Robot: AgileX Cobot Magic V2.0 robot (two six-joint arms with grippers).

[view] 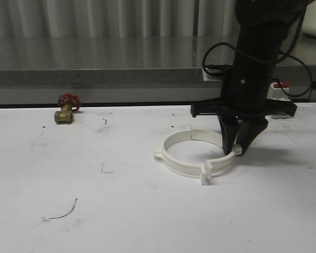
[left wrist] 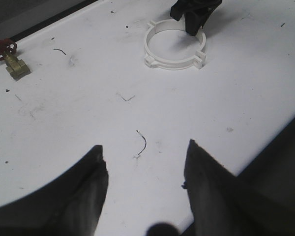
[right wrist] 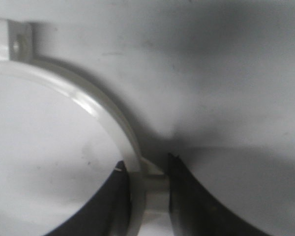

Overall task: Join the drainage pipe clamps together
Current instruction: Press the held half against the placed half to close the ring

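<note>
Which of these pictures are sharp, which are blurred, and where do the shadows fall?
Front view: fairly sharp; the right tool throws a soft shadow on the table to its right. Left wrist view: table sharp, near fingers blurred and dark. Right wrist view: soft and dim, the clamp band out of focus, shadow behind it.

The right gripper [view: 239, 143] pinches the far right side of the white drainage pipe clamps [view: 196, 156] (a ring) on the table [view: 147, 211].
</note>
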